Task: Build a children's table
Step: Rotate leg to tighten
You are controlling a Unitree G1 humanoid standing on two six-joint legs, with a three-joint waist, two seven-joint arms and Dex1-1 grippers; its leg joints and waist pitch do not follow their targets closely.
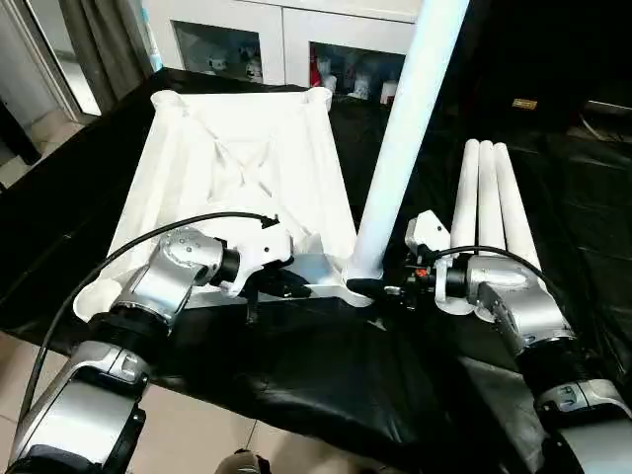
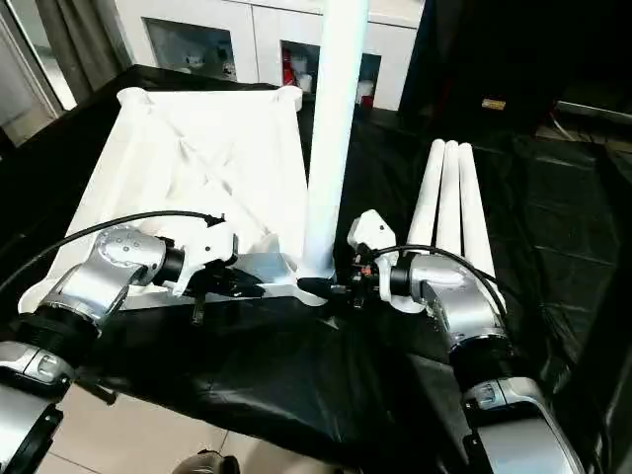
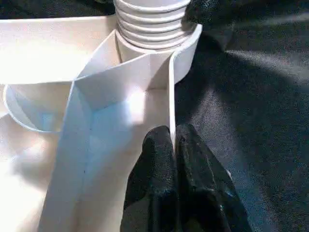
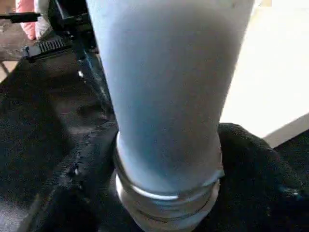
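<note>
The white tabletop (image 1: pixel 237 158) lies underside up on the black cloth, its ribs and round corner sockets showing. One white leg (image 1: pixel 405 148) stands upright in the near right corner socket, its threaded end (image 3: pixel 152 19) seated there. My left gripper (image 3: pixel 173 140) is shut on the tabletop's thin near rim wall, a little left of that socket. My right gripper (image 1: pixel 380 289) sits at the base of the upright leg (image 4: pixel 164 87), reaching in from the right. Three more legs (image 1: pixel 489 197) lie side by side to the right of the tabletop.
Black cloth (image 1: pixel 326 375) covers the work table, and its front edge runs close below both grippers, with tiled floor (image 1: pixel 197 434) beyond. A white cabinet (image 1: pixel 286 39) with glass doors stands behind the table. A black cable (image 1: pixel 148 237) arcs over my left forearm.
</note>
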